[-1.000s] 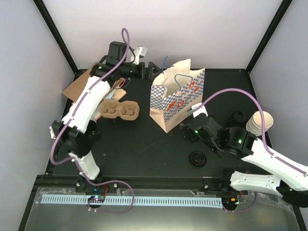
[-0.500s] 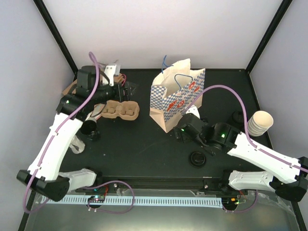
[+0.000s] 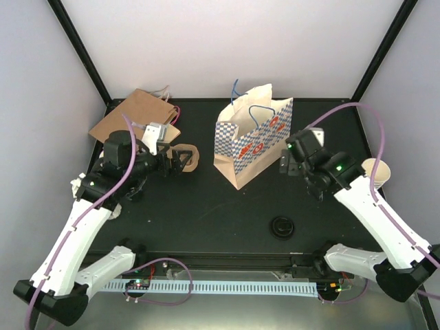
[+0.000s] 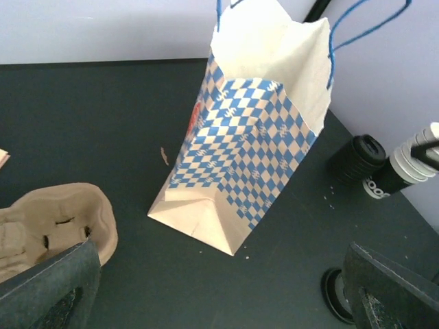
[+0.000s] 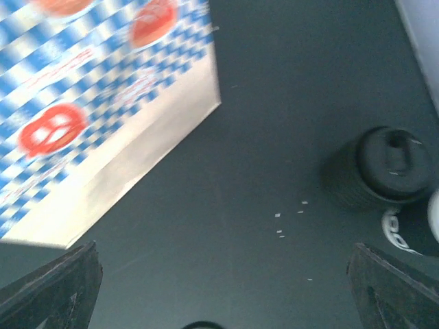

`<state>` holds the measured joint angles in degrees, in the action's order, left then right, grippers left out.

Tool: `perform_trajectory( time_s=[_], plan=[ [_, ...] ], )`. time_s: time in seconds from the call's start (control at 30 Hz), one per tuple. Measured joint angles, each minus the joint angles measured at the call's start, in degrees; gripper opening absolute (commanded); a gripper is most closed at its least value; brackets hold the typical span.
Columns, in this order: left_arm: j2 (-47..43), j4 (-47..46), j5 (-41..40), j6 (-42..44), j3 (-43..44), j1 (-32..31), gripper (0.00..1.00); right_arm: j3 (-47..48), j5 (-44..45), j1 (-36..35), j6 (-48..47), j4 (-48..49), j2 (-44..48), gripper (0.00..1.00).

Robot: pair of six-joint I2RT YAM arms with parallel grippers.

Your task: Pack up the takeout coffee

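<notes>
One black coffee lid [image 3: 282,225] lies flat on the dark table right of centre, also at the lower right of the left wrist view [image 4: 335,295]. A stack of cream cups [image 3: 377,172] without lids stands at the far right, partly behind my right arm. A ribbed black stack of lids [image 5: 381,175] stands beside it, also in the left wrist view [image 4: 357,156]. The blue-and-white checked bag [image 3: 251,137] stands open at centre back. My left gripper [image 3: 180,159] is open and empty over the pulp cup carrier [image 4: 62,223]. My right gripper [image 3: 289,163] is open and empty right of the bag.
A flat brown paper bag [image 3: 130,117] lies at the back left. A dark object [image 3: 134,190] sits under my left arm and I cannot tell what it is. Black frame posts rise at the back corners.
My left arm swung from the back left toward the front, and its gripper now hangs over the carrier. My right gripper moved from the bag's front to its right side.
</notes>
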<state>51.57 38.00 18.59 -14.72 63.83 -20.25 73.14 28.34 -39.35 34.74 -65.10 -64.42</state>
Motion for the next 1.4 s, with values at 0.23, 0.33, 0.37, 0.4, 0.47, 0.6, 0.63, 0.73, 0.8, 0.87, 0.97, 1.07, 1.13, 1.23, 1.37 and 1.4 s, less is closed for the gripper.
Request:
perform_trajectory(
  time_s=[0.23, 0.33, 0.37, 0.4, 0.47, 0.6, 0.63, 0.73, 0.8, 0.87, 0.97, 1.07, 1.13, 1.23, 1.37, 1.4],
  plan=[
    [-3.0, -4.3, 4.3, 0.0, -7.6, 0.0, 0.99, 3.6, -1.6, 17.7, -0.4, -3.5, 1.7, 1.00],
    [-5.1, -6.4, 6.4, -0.1, -10.5, 0.0, 0.99, 4.7, -2.3, 23.6, -0.4, -4.5, 3.0, 1.00],
    [-5.9, -6.9, 6.9, -0.3, -11.4, 0.0, 0.99, 5.1, -2.7, 25.6, -0.5, -4.6, 3.3, 1.00],
    [-6.6, -7.4, 7.3, -0.4, -12.2, 0.0, 0.99, 5.4, -3.1, 27.2, -0.6, -4.7, 3.4, 1.00],
    [-7.4, -7.9, 7.6, -0.5, -13.0, 0.0, 0.99, 6.0, -3.5, 29.6, -0.8, -4.8, 3.3, 1.00],
    [-7.8, -8.2, 8.2, -0.5, -13.1, 0.0, 0.99, 6.6, -3.8, 32.4, -0.8, -4.9, 2.7, 1.00],
    [-7.9, -8.3, 8.5, -0.5, -13.3, 0.0, 0.99, 6.7, -3.8, 32.9, -0.7, -4.9, 2.6, 1.00],
    [-8.7, -8.5, 9.3, -0.6, -14.3, 0.0, 0.99, 6.7, -3.8, 34.1, 0.2, -4.9, 2.3, 1.00],
    [-9.2, -8.5, 9.8, -0.7, -14.6, 0.0, 0.99, 7.0, -3.4, 34.5, 0.8, -5.2, 1.8, 1.00],
    [-9.5, -8.5, 10.3, -0.9, -14.6, 0.0, 0.99, 7.1, -3.1, 34.6, 1.6, -5.5, 1.2, 1.00],
    [-9.7, -8.5, 10.8, -0.9, -14.6, 0.0, 0.99, 7.2, -2.8, 34.8, 2.6, -5.9, 0.7, 1.00],
    [-9.7, -8.5, 11.3, -1.0, -14.6, 0.0, 0.99, 7.2, -2.1, 35.6, 3.8, -6.3, 0.6, 1.00],
    [-9.7, -8.5, 11.5, -1.3, -14.6, 0.0, 0.99, 7.5, -1.5, 36.6, 4.9, -7.2, 0.1, 1.00],
    [-9.5, -8.5, 11.7, -1.9, -14.6, 0.0, 0.99, 8.4, -1.2, 39.3, 6.2, -8.4, -1.5, 0.97],
    [-8.6, -8.5, 11.9, -2.1, -14.6, 0.0, 0.99, 8.7, -2.3, 44.7, 6.3, -8.2, -3.3, 0.88],
    [-8.4, -8.5, 12.1, -2.0, -14.6, 0.0, 0.99, 8.7, -2.6, 46.1, 6.2, -8.1, -3.4, 0.88]
  ],
)
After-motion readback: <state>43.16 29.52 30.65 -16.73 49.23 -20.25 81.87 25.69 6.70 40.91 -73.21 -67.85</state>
